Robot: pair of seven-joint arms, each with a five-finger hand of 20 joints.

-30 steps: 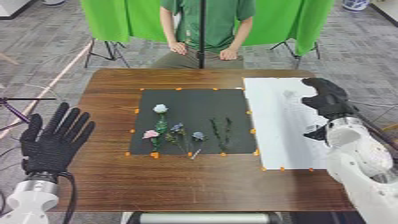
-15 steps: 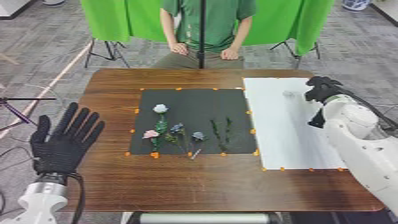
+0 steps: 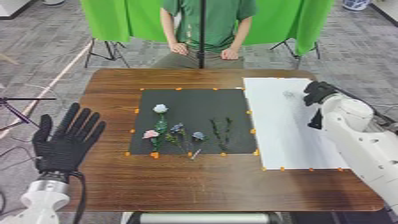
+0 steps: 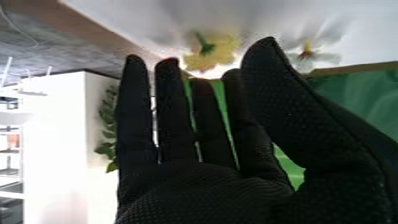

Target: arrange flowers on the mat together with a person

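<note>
The black mat (image 3: 191, 97) holds 1 white flower (image 3: 161, 108), 1 pink flower (image 3: 151, 134), 2 bluish ones and 2 green sprigs (image 3: 227, 131), while a yellow flower (image 4: 213, 57) and a pale one (image 4: 311, 54) lie on the white sheet (image 3: 275, 120). The brown table (image 3: 115, 180) stands on grey carpet before green cloth (image 3: 306, 20). Since 1 second ago the right wrist is farther forward, its hand (image 3: 318, 92) straight-fingered, thumb apart; the left hand (image 3: 67, 147), fingers spread, is slightly farther inward.
</note>
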